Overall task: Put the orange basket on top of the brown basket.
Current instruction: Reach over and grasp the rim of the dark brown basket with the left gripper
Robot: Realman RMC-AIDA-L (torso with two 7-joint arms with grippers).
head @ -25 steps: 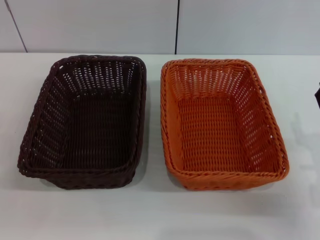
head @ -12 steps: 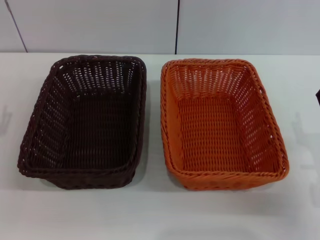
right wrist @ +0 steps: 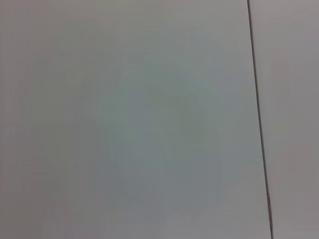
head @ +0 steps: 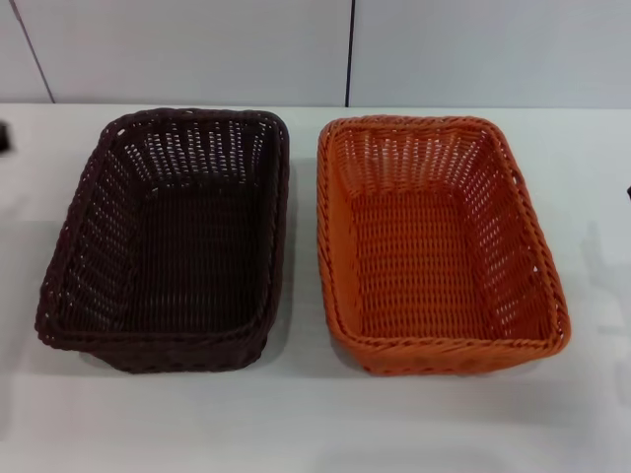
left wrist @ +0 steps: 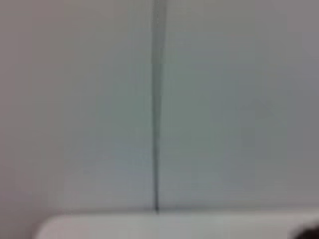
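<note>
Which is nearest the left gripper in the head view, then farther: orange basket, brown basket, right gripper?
From the left gripper, at the left edge:
1. brown basket, table's left
2. orange basket, table's right
3. right gripper, far right edge

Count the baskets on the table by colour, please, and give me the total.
Orange basket: 1
Brown basket: 1
Total: 2 baskets, side by side on the white table, both empty.
</note>
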